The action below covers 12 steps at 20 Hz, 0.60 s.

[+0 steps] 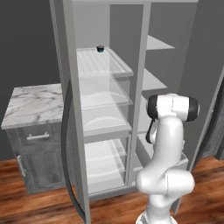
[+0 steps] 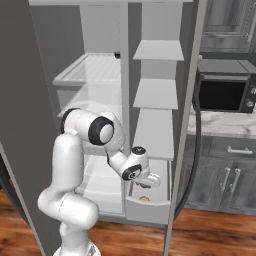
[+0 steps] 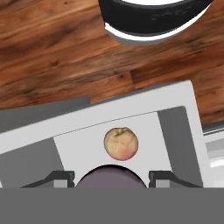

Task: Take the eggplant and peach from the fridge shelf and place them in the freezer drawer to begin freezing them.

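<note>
Arm (image 2: 75, 165) bent low — over freezer drawer (image 2: 150, 206)

There are no words, numbers, labels or signs to read here. In the hand view, a dark round part of the robot (image 3: 155, 19) at 12 o'clock has faint raised marks on it. They are too blurry to make out.
</note>
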{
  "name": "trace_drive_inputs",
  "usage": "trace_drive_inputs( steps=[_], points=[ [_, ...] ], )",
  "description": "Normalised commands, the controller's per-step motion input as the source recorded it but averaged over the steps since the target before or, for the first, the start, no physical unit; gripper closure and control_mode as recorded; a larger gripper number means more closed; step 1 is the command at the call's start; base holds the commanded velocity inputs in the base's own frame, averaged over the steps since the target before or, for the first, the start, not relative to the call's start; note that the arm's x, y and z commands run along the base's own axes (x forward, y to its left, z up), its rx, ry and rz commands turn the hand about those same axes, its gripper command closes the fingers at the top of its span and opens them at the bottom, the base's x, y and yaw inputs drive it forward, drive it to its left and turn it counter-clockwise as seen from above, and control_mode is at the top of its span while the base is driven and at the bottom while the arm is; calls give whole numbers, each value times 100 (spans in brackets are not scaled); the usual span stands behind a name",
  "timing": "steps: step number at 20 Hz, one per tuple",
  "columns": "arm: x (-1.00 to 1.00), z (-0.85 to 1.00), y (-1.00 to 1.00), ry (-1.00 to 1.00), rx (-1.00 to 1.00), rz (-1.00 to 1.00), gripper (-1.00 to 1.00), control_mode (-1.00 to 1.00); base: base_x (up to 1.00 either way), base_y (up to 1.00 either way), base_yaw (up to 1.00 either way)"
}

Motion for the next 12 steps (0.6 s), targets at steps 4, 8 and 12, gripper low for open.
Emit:
trace_drive_inputs(
  steps=[4, 8, 12],
  points=[
    [4, -17, -4, 0, 0, 0, 100, -100, 0, 0, 0],
    [11, -31, 0, 0, 0, 0, 100, -100, 0, 0, 0],
    [21, -29, -4, 0, 0, 0, 100, -100, 0, 0, 0]
  ],
)
